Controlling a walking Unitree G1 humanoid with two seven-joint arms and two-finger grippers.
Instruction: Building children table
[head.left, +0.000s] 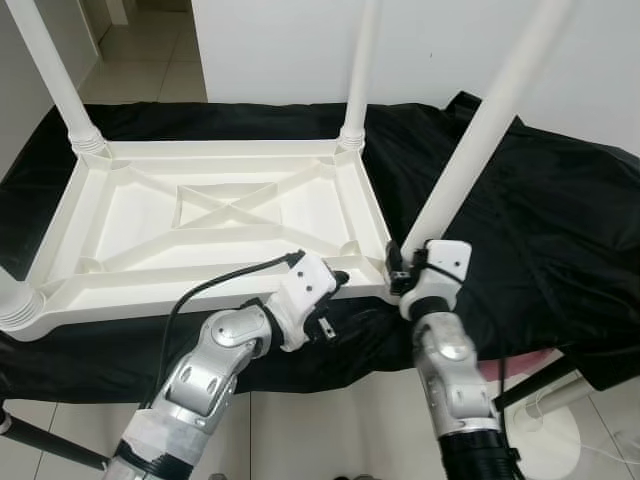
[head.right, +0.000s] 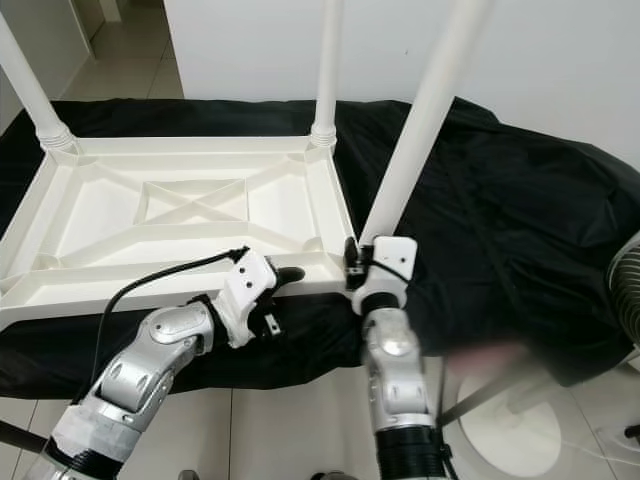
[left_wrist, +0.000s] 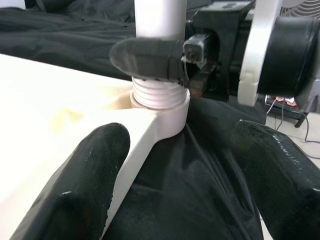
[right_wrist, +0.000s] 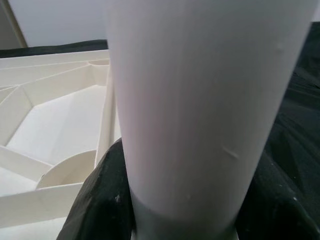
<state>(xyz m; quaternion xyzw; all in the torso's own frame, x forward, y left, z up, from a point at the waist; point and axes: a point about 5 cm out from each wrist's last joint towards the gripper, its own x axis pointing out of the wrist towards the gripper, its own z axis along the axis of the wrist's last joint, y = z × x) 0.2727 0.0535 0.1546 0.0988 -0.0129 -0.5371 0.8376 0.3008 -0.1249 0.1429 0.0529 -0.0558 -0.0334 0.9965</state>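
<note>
Right gripper (head.left: 398, 272): clamped round the near-right table leg (head.left: 470, 150), low by its base.
Head views: white tabletop (head.left: 215, 215) lies upside down on black cloth (head.left: 520, 220), legs up. Left gripper (head.left: 338, 278) at the near rim, next to that corner.
Left wrist: fingers (left_wrist: 85, 185) spread wide, nothing gripped; threaded leg socket (left_wrist: 160, 100) between them.
Right wrist: leg up close, black fingers (right_wrist: 102, 200) pressed both sides.

Tabletop (head.left: 215, 215): white plastic, upside down before me on black cloth, cross-braced underside facing up.
Legs: white tubes upright in corner sockets (three visible fully).
Near-right leg (head.left: 480, 135): tilted, threaded base in its socket.
</note>
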